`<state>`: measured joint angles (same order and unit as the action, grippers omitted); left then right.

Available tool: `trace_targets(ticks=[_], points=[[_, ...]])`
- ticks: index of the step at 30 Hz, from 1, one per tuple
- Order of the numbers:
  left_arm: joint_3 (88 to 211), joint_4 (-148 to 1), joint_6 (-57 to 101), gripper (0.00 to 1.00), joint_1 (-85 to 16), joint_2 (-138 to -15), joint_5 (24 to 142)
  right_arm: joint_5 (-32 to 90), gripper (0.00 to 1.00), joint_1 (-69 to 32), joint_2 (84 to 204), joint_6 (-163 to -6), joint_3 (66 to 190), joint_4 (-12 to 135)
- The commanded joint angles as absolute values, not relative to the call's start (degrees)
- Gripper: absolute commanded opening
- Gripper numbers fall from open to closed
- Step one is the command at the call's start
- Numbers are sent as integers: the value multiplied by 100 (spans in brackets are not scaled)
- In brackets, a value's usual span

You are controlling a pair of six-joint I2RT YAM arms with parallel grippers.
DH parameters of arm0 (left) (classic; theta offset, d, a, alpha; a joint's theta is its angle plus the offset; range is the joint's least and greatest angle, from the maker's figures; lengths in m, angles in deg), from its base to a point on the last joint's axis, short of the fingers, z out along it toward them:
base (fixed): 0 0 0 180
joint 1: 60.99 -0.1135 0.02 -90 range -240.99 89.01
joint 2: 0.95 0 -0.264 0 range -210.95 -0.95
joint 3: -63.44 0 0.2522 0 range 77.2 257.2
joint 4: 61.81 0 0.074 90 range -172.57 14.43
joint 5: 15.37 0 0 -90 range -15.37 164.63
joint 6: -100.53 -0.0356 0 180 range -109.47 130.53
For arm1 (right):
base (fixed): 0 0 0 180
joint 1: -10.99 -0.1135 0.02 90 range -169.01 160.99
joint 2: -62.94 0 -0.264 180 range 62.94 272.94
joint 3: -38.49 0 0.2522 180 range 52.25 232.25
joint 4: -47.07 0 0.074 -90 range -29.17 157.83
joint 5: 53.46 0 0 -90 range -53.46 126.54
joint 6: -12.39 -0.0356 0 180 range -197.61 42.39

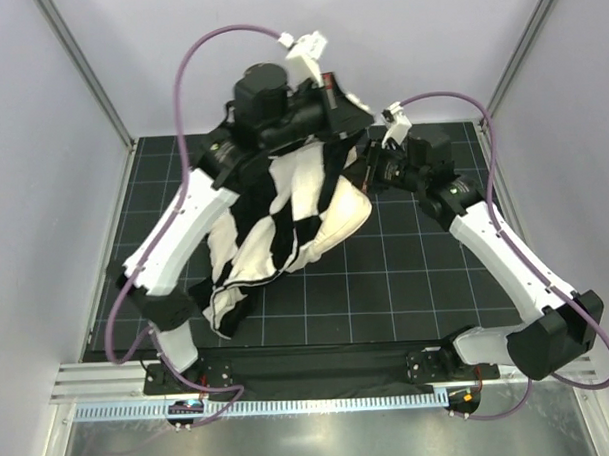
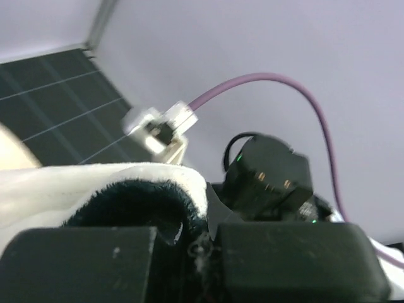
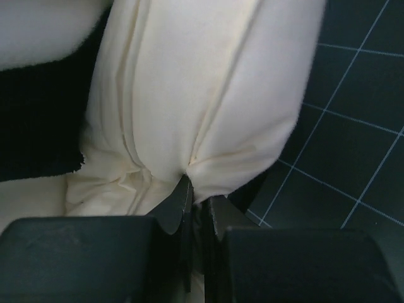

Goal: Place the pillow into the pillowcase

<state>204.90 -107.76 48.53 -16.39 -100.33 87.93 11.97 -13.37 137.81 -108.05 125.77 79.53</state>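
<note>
Bench [image 1: 426,274] lies below both hands. Pillowcase [image 1: 274,204] hangs from my left hand [image 2: 196,246], clamped shut on its plush rim. Pillow [image 1: 349,218] sags under my right hand [image 3: 197,205], pinched tight on a cream fold. That thin pinch could slip under the weight and drop it. How far it sits inside the case, the cloth hides.
</note>
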Motion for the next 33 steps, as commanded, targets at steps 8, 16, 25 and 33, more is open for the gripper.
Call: trace_targets(ticks=[8, 16, 25, 33], points=[[22137, -8710, 5861, 1, -712, -10432, 9520, 781, 4, -1450, 14036, -11566, 11009, 5763], [22012, -8717, 5791, 0, -527, -10168, 9221, 674, 4, -1811, 14618, -12183, 10973, 4527], [21614, -8121, 6184, 0, -352, -10782, 9106, 1799, 4, -925, 13326, -10785, 12650, 7564], [22908, -6987, 6995, 0, -245, -11655, 9203, 1764, 4, 1274, 12727, -10118, 15220, 9614]])
